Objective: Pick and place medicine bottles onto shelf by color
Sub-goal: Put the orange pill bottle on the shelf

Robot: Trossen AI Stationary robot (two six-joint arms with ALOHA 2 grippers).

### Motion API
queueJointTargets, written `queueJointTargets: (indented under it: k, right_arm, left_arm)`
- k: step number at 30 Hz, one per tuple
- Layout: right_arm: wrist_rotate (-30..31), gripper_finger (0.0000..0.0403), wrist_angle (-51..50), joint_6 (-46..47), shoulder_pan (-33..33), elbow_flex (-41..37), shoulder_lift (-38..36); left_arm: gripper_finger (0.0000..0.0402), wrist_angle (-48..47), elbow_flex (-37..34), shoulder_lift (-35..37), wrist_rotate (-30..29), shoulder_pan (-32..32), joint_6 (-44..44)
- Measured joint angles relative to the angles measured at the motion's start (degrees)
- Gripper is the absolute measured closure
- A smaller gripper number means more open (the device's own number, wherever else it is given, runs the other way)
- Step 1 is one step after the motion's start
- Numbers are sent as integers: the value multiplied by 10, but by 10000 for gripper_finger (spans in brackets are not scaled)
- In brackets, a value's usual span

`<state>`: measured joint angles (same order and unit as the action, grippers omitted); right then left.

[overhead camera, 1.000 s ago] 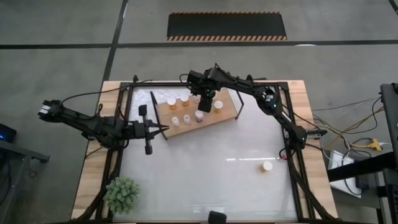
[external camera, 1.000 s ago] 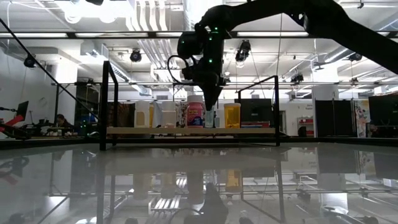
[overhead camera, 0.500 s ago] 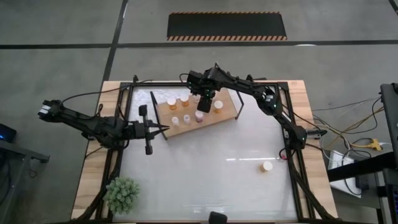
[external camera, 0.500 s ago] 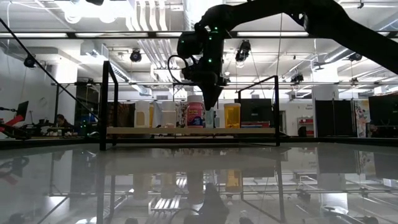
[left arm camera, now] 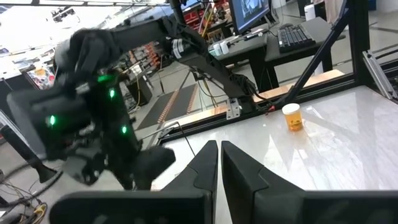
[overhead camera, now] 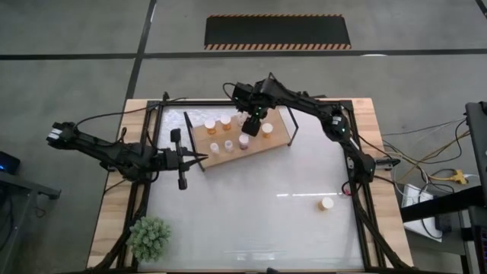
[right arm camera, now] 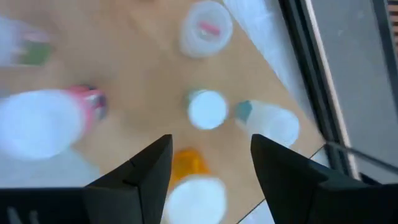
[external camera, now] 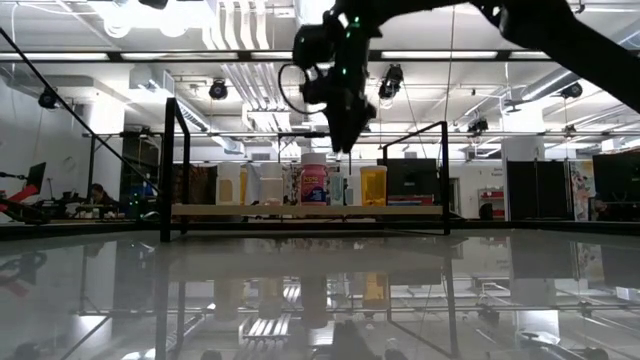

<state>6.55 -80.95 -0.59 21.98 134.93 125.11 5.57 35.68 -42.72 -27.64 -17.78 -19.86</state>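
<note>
About 7 white-capped medicine bottles (overhead camera: 244,141) are standing on the light-brown wooden shelf (overhead camera: 283,140); 1 orange bottle (overhead camera: 327,203) is waiting on the tabletop. Right gripper (overhead camera: 254,116), jaws wide, empty, is hovering above shelf; left gripper (overhead camera: 199,158) is being kept closed nearby.

Seven or so medicine bottles (overhead camera: 227,135) stand on the shelf (overhead camera: 276,141); one bottle (overhead camera: 327,203) sits well apart on the table (overhead camera: 251,213).

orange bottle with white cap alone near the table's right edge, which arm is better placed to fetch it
Probably the right. The small orange bottle with white cap stands on the right arm's side of the table. The right gripper is open and empty above the light-brown wooden shelf. The left gripper is shut, farther away.
</note>
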Motion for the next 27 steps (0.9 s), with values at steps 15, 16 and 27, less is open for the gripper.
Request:
queueJointTargets:
  k: [15,16,27]
  right_arm:
    - [-131,199,-88,118,-147,-1,-82]
    - [-131,199,-94,131,-162,-2,-86]
    - [-94,174,-91,338,-294,-95,-173]
  left_arm:
    - [398,1,0,-10,3,0,0]
    - [398,0,0,-11,3,0,0]
    - [398,-1,0,-11,4,0,15]
